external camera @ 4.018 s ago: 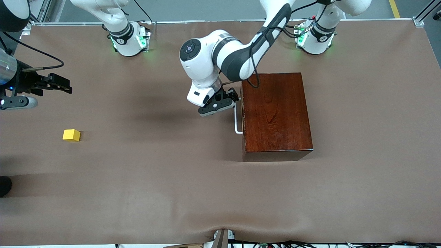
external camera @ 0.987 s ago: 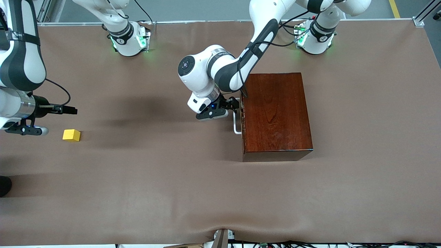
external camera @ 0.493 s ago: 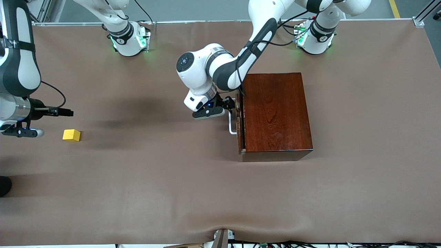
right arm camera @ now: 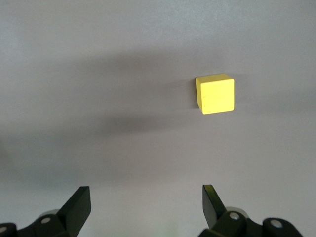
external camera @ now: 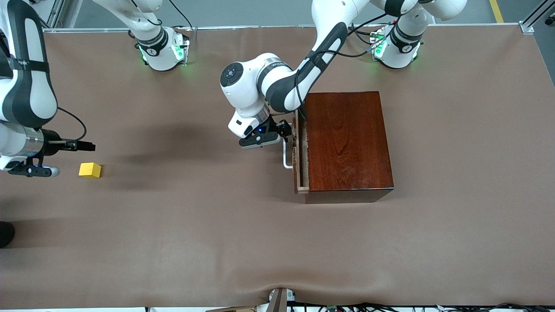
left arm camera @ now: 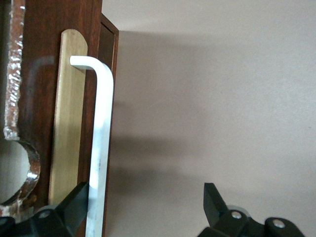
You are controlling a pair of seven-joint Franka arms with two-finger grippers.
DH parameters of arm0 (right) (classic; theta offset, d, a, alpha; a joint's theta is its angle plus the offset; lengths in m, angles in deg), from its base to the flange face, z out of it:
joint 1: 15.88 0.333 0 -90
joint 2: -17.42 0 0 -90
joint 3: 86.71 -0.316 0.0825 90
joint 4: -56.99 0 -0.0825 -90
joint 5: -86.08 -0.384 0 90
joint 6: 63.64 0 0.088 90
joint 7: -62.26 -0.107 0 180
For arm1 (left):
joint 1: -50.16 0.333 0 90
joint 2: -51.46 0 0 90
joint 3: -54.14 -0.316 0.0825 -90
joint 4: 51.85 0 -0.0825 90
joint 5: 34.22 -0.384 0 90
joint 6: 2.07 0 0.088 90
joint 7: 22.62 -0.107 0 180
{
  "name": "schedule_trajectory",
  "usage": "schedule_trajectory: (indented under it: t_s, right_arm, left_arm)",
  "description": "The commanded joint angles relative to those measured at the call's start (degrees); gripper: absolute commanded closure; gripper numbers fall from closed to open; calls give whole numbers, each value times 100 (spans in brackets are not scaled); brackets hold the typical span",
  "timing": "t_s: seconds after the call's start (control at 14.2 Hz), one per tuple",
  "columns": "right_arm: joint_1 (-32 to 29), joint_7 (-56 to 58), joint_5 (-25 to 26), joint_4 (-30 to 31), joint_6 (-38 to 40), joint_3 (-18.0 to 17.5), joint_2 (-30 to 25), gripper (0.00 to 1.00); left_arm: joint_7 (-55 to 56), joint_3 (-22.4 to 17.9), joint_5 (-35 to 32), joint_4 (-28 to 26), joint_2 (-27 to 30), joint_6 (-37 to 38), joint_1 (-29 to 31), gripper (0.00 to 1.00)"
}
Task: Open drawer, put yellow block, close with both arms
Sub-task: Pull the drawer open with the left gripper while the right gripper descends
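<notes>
The reddish-brown wooden box (external camera: pixel 347 143) stands toward the left arm's end of the table. Its drawer (external camera: pixel 303 156) is slid out a little and shows a pale strip of tray. My left gripper (external camera: pixel 284 132) is at the white handle (external camera: pixel 286 158). In the left wrist view it (left arm camera: pixel 145 207) is open, with one finger (left arm camera: pixel 74 207) hooked between the handle (left arm camera: pixel 101 143) and the drawer front. The yellow block (external camera: pixel 90 170) lies on the table at the right arm's end. My right gripper (external camera: pixel 84 146) is open and empty above the table beside the block (right arm camera: pixel 216 94).
The brown table cover (external camera: pixel 195 225) stretches bare between the block and the box. The two arm bases (external camera: pixel 162 50) stand along the table edge farthest from the front camera. The left arm's elbow hangs over the table beside the box.
My left gripper has moved toward the right arm's end with the handle, and the drawer has slid out a little. My right gripper has moved well down and across, near the block.
</notes>
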Motion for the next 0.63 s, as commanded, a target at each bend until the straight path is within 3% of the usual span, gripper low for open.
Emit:
schedule_trajectory:
  t_s: [0.0, 0.56]
  right_arm:
    - [-291, 338, 37, 304, -394, -82, -32, 0]
    - [-828, 1349, 98, 392, -1405, -82, 433, 0]
  left_arm:
    - [353, 163, 25, 172, -163, -353, -38, 0]
    - [468, 146, 148, 181, -224, -872, -29, 0]
